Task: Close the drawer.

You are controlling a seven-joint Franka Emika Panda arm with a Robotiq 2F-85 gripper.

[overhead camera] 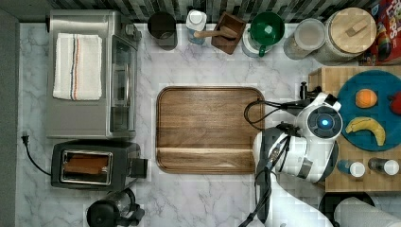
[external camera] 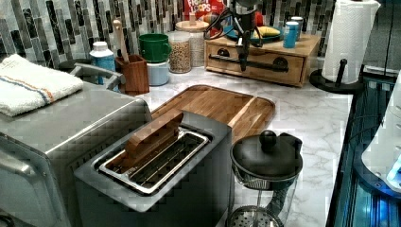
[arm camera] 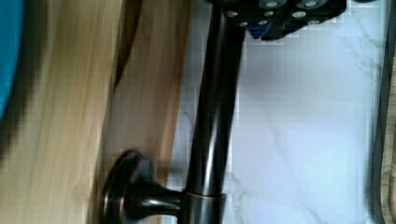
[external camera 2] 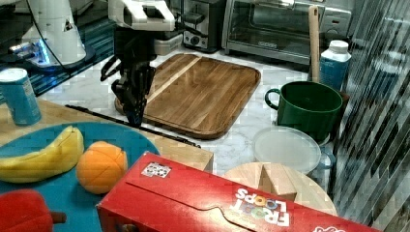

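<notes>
The tool hangs point-down from the white arm with its tip at the long dark bar handle; in the left view the tool crosses the bar about midway along it. It is closed, but I cannot tell whether it is gripping the bar, since the fingertips are hard to make out against the dark metal. In the wrist view the handle runs past a round dark mounting foot fixed to the light bamboo front.

The drawer sits in the light wood box at the top view's right edge of the marble tabletop. In the left view its front looks about flush with the box.

On the box top lies a blue plate carrying a banana, an orange and a red item at the frame edge, with a blue can and a second small container beside it.

Near the drawer front, the brown rounded-corner wooden board lies flat mid-tabletop. Past it, at the top view's left, stand a toaster oven with a striped towel on top, a toaster and a French press. Along the tiled back wall are a green mug, a Froot Loops box and a jar; a paper towel roll stands beside the drawer's box.
</notes>
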